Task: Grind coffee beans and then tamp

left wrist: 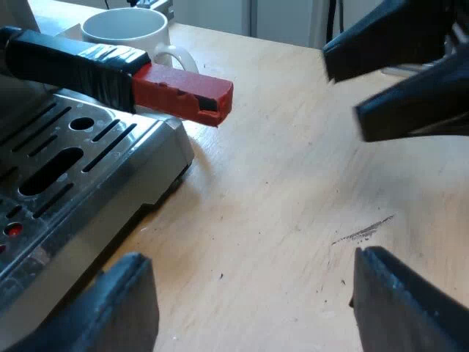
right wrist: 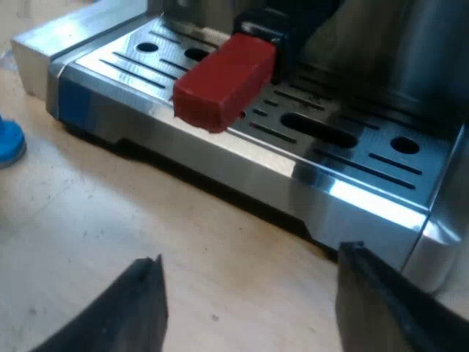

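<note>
1. My left gripper [left wrist: 256, 312] is hanging low over the tabletop [left wrist: 293, 205]. Its two fingers are spread wide and are holding nothing.
2. My right gripper [right wrist: 249, 312] is also wide open and empty. It is waiting low over the tabletop, just in front of the drip tray [right wrist: 330, 176].
3. Just beyond my left fingers, the corner of the espresso machine [left wrist: 88, 176] is showing with its slotted tray.
4. The holder's dark handle [left wrist: 66, 62] is reaching out above this tray. Its red end [left wrist: 183, 95] is passing over the tray's edge and pointing towards my right gripper.
5. The metal part of the holder is hidden, so I cannot tell if coffee is already in it.
6. Farther off, a white mug [left wrist: 124, 29] is standing on the tabletop behind the red end. A blue thing, probably the tamper [right wrist: 7, 139], is lying on the tabletop near the tray's far corner.
7. I am judging that the grinding step is in hand, because the holder seems to be sitting at the machine's front and no gripper is touching it.
8. The next move is asking one gripper to close around the handle near the red end. It must come level with the handle and keep clear of the tray.
</note>
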You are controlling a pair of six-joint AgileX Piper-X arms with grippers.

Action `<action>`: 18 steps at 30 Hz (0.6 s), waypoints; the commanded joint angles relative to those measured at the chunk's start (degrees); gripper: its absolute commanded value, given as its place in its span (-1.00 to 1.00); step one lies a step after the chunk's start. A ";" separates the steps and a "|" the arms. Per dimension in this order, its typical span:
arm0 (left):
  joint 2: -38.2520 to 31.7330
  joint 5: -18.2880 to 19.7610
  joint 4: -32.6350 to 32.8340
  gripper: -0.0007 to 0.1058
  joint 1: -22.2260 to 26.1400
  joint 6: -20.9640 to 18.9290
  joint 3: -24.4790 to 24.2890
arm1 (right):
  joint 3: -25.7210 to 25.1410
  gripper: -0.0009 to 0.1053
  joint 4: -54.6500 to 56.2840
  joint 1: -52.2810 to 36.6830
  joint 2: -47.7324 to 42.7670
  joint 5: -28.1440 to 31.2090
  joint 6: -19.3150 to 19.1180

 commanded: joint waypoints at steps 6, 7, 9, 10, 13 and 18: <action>0.03 0.51 -0.70 0.15 -0.24 -0.19 -0.11 | -0.18 -0.23 -16.60 0.04 10.67 3.71 1.83; 0.03 0.51 -0.70 0.15 -0.24 -0.19 -0.11 | -0.18 -0.29 -18.88 0.04 12.08 3.70 1.83; 0.03 0.51 -0.70 0.15 -0.24 -0.19 -0.11 | -0.18 -0.36 -22.73 0.33 14.68 3.95 1.83; 0.03 0.51 -0.70 0.15 -0.24 -0.19 -0.11 | -0.28 -0.35 -24.72 0.44 16.30 5.30 1.83; 0.03 0.51 -0.81 0.15 -0.24 -0.19 -0.11 | -1.25 -0.35 -27.87 0.60 19.80 6.37 1.83; 0.03 0.51 -0.81 0.15 -0.24 -0.19 -0.11 | -4.84 -0.35 -29.05 0.60 25.60 7.36 1.83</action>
